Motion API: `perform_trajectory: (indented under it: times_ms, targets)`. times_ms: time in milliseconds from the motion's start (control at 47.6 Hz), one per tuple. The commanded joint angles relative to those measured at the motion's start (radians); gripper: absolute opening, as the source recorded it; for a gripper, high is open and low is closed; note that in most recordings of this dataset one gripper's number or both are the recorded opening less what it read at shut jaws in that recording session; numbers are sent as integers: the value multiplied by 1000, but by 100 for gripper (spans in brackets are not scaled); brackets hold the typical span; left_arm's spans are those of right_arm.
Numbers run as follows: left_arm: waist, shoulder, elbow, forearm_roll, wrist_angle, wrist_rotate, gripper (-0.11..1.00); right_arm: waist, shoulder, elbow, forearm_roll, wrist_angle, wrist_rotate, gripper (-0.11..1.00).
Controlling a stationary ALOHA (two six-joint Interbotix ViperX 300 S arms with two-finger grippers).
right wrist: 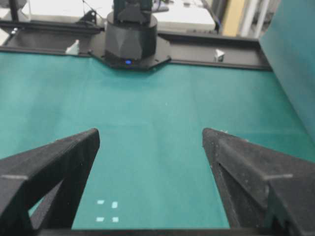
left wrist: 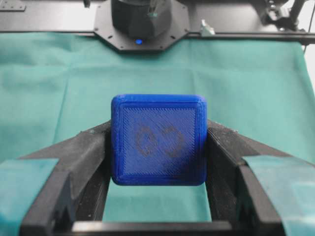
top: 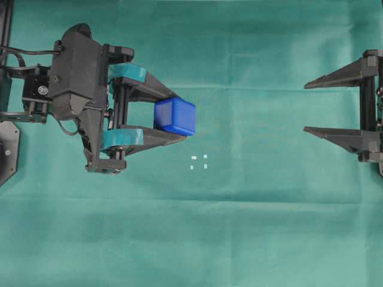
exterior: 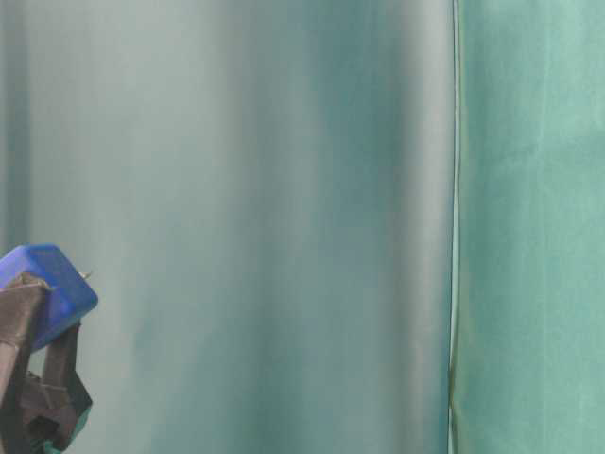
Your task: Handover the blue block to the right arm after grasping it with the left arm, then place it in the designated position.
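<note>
The blue block [top: 175, 116] is pinched between the teal-banded fingers of my left gripper [top: 178, 115], lifted off the green cloth. In the left wrist view the blue block [left wrist: 158, 139] fills the gap of the left gripper [left wrist: 158, 147], a faint dark mark on its face. At table level the blue block [exterior: 45, 282] shows at lower left above a black finger. My right gripper [top: 306, 107] stands open at the right edge, far from the block, and the right gripper [right wrist: 150, 140] holds nothing. The designated position [top: 198, 162], small white marks in a square, lies just below and right of the block; those marks [right wrist: 107, 211] also show in the right wrist view.
Green cloth [top: 239, 227] covers the whole table. The right arm's base [left wrist: 141, 19] sits at the far edge in the left wrist view, the left arm's base [right wrist: 130, 37] likewise in the right wrist view. A green curtain [exterior: 529, 227] hangs at table level.
</note>
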Motion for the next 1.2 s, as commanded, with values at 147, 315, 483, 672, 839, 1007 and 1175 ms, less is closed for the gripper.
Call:
perform_trajectory:
  times_ms: [147,315,483,672,839,1007,1175]
  targets:
    - [2,-11,-12,-2,-6,-2,47,-2,6,-52,-58,-2,-2,94]
    - [2,-11,-12,-3,-5,-3,47,-2,5,-69,-87,17,-12,94]
    - [2,-11,-12,-3,-6,-2,47,-2,2,-97,-163,51,-60,94]
    - [2,-11,-14,-3,-6,-3,47,-2,2,-135,-296,69,-160,93]
    - [2,-11,-12,-3,-6,-3,47,-2,2,-140,-506,57,-310,93]
    - [0,-12,-12,-3,-6,-3,47,-2,2,-140,-649,55,-425,93]
    - [2,-12,-12,-3,-6,-3,47,-2,5,-138,-716,66,-469,93]
